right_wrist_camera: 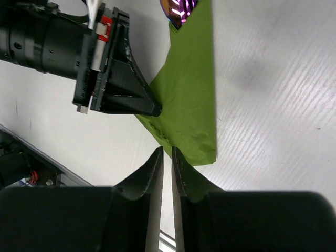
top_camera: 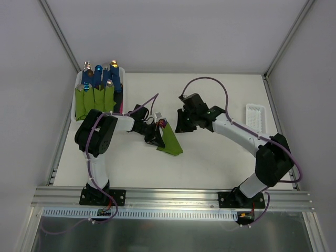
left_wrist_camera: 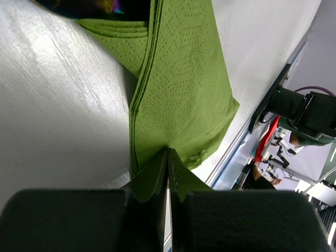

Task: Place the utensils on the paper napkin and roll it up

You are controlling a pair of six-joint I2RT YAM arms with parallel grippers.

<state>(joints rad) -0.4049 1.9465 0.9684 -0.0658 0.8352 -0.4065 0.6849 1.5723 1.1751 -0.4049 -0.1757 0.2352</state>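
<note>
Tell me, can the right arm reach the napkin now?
Probably yes: the napkin lies close beside the right claw with only bare table between them. The left claw, pinching its edge, crowds one side.

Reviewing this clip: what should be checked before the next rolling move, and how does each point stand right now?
1. Left gripper grips the paper napkin: ok, fingers shut on its edge.
2. Utensil inside the napkin: ok, a shiny reddish utensil end pokes out at the top. How many are inside: cannot tell.
3. Napkin rolled into a tube: not ok, it is a loose folded wedge.
4. Right gripper free to help: ok, fingers almost together, holding nothing, just off the napkin.
5. Wrapped bundles out of the way: ok, they lie apart at the far left.
</note>
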